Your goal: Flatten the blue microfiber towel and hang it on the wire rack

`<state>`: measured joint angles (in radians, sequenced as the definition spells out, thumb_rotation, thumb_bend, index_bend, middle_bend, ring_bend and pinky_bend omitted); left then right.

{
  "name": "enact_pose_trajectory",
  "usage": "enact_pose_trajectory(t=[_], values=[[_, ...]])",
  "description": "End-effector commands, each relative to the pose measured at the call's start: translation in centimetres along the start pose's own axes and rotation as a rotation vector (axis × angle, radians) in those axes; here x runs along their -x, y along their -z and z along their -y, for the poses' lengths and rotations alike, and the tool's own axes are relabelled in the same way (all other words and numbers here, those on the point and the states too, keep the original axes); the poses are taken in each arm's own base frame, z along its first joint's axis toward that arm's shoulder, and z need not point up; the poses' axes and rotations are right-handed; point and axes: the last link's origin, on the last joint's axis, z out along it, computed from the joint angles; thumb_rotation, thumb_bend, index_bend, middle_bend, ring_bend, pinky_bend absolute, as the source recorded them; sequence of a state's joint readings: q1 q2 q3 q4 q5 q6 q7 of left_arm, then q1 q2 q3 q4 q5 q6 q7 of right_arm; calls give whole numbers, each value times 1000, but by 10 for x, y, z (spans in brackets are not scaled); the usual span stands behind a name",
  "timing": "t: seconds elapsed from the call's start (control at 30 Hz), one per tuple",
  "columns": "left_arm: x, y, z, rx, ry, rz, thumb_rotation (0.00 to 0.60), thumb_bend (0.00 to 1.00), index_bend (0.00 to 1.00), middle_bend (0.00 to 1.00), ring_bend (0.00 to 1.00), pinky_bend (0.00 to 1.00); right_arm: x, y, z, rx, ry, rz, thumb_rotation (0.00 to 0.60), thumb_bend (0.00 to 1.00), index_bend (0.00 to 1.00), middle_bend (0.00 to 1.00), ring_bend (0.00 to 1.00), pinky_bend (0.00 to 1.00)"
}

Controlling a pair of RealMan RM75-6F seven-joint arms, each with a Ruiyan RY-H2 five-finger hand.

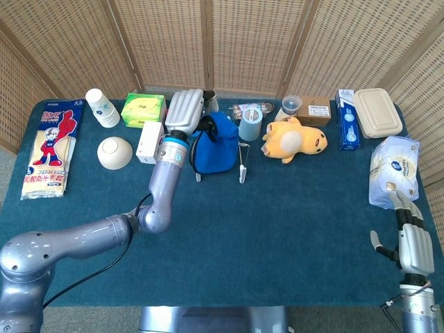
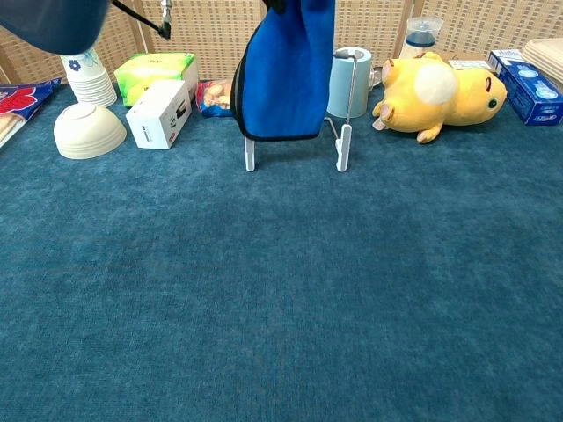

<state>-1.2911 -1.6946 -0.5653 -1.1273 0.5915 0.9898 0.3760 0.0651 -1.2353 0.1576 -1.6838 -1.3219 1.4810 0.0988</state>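
Your left arm [image 1: 90, 239] reaches from the near left corner of the table [image 1: 277, 208] out to the far middle, where the left hand [image 1: 184, 114] sits at the top of the blue microfiber towel [image 1: 214, 147]. From the head view the hand's back faces the camera and dark fingers curl against the towel's upper left edge, so you appear to be holding it there, though the contact itself is partly hidden.

The towel hangs down in front of the wire rack [image 2: 341, 132]. In the chest view it falls as one fairly flat sheet, its lower hem just above the rack's left foot and its right edge just beside the right upright. Whether it is draped over the top bar or only held up against it cannot be told, because the top is cut off in that view and covered by cloth from above.

My reading: flattening is mostly done, and hanging is under way but not finished. What is left is to settle the cloth across the bar, let go, and check that it stays.

Your right hand [image 1: 413, 244] rests at the near right edge, fingers extended and apart, holding nothing.
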Motion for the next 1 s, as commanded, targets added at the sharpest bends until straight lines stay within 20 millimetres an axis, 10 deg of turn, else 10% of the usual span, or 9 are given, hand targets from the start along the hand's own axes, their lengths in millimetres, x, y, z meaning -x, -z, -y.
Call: enact_pose_trajectory(t=[0.03,1.0], values=[[16,-6,1,-15,7,19,600,495,695,719,648,875,-1,1,0,3,0,-2,600,334,0,0,0,0],[56,-30,-12,-21,29,23,600,493,634,660,588,845,-5,4,-4,32,11,-19,600,333,0,0,0,0]])
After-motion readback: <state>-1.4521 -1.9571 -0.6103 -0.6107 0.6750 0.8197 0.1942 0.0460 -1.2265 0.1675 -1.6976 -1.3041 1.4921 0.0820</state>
